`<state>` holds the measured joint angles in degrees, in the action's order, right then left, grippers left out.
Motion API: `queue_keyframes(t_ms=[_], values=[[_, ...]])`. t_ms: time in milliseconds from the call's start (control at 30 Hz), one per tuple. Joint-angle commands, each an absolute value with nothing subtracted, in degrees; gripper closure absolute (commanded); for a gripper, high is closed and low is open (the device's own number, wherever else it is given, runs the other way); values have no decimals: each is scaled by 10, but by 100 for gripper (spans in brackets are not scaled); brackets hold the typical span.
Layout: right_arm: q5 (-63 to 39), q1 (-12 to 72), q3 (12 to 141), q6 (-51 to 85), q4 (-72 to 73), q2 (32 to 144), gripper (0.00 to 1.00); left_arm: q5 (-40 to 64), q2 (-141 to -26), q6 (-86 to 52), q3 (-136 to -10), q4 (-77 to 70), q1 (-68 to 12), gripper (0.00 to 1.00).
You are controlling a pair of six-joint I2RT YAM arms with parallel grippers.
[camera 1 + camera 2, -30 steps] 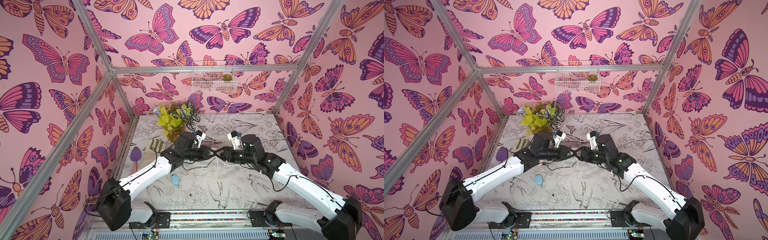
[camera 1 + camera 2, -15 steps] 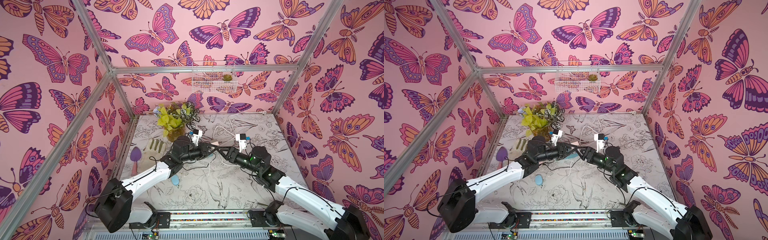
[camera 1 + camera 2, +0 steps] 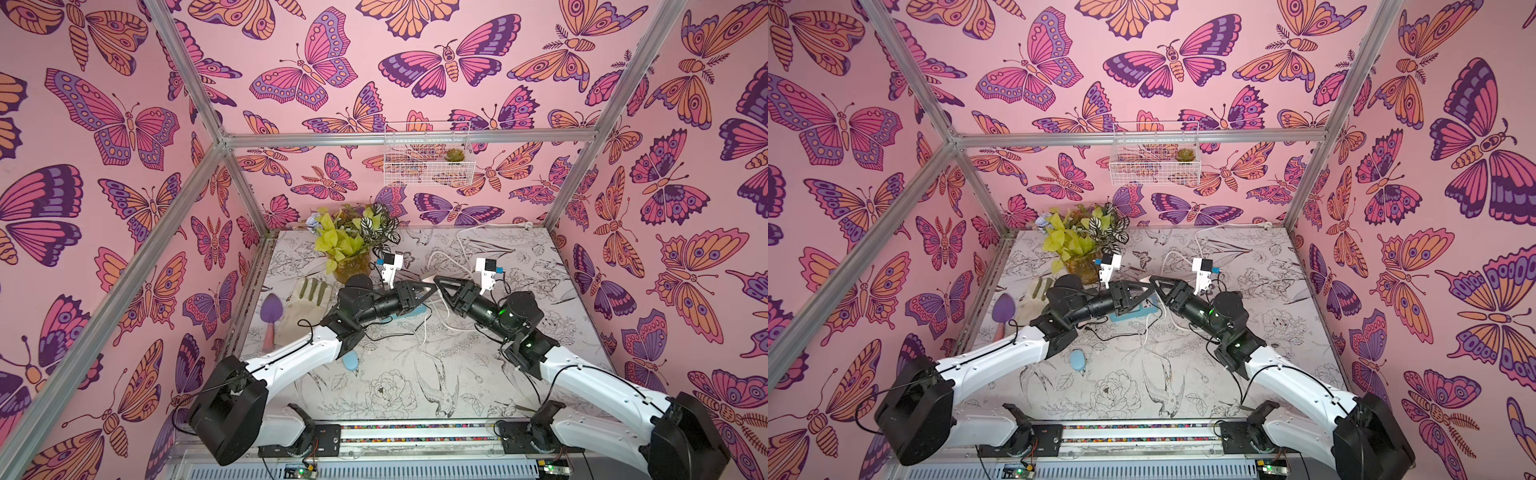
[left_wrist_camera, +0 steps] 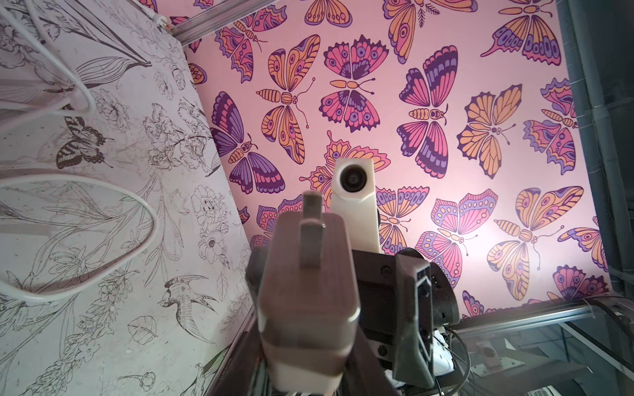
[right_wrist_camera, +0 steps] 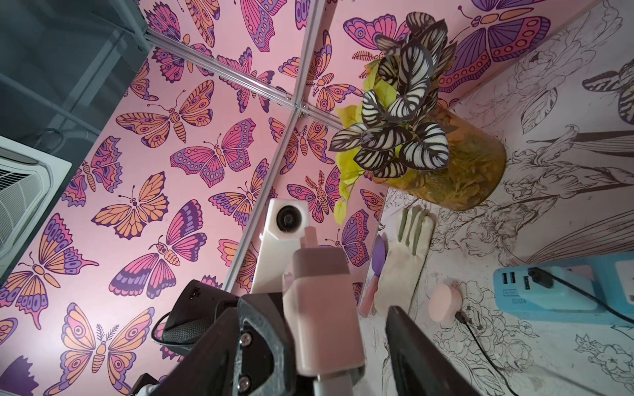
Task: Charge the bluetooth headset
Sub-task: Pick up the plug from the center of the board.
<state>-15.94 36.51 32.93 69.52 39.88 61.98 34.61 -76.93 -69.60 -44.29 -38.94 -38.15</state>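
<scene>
charger plug (image 5: 322,308) clamped in left pincer (image 3: 427,289), inside gaping right pincer (image 3: 439,281).

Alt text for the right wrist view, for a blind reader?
A pale charger plug sits between the open fingers of the right gripper. Beyond it on the table: a blue power strip, a garden glove and a potted plant.

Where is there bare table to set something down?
Bare: the front middle, bordered by the blue pod, the right arm and the front rail; also the band between that arm and the right wall. Crowded: the centre, with power strip, cables, left tool, right tool; the left edge, with plant, glove, trowel.
</scene>
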Motion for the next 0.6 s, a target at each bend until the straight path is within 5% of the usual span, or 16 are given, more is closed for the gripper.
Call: queue_keyframes(t_ms=[0, 567], values=[[-174, 365, 346, 712, 447, 626, 40, 363, -760, -701, -433, -438, -380, 100], [-199, 364, 359, 716, 488, 647, 84, 388, -768, -707, -439, -469, -380, 100]])
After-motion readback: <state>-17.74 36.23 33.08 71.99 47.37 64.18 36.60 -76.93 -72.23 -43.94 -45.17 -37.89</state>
